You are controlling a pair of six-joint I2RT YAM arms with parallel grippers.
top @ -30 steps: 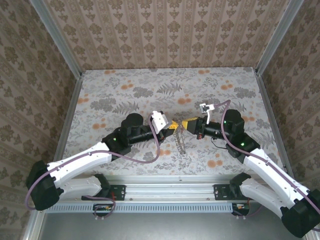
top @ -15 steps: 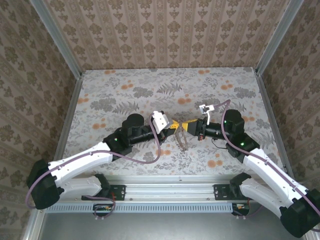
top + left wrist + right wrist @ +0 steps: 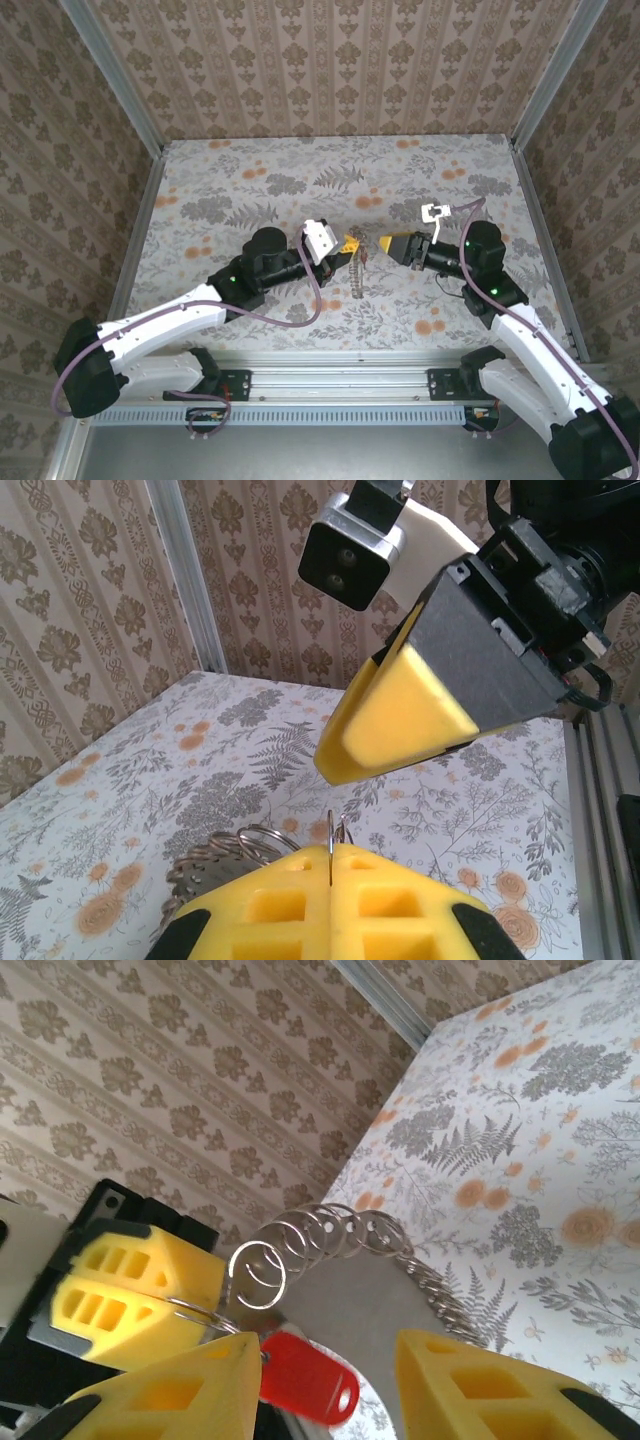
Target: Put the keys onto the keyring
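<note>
My left gripper (image 3: 347,247) (image 3: 331,848) is shut on the keyring (image 3: 331,832), a thin silver wire ring pinched edge-on between its yellow pads. A chain of silver rings (image 3: 358,277) (image 3: 335,1232) hangs from it over the table. The red-headed key (image 3: 306,1378) dangles right beside the held ring, between the spread fingers of my right gripper (image 3: 390,243) (image 3: 330,1348). The right gripper is open and holds nothing. Its left finger (image 3: 175,1390) sits close to the key's attachment point, which it partly hides. In the left wrist view the right gripper's yellow finger (image 3: 395,720) hovers just above the ring.
The floral-patterned table (image 3: 250,180) is enclosed by wallpapered walls (image 3: 330,60) and aluminium rails (image 3: 135,215). Both arms meet over the table's near middle, a short gap apart.
My right gripper has opened, let go and drawn back to the right, away from the left gripper. The left gripper stays shut on the ring and the chain has swung slightly.
</note>
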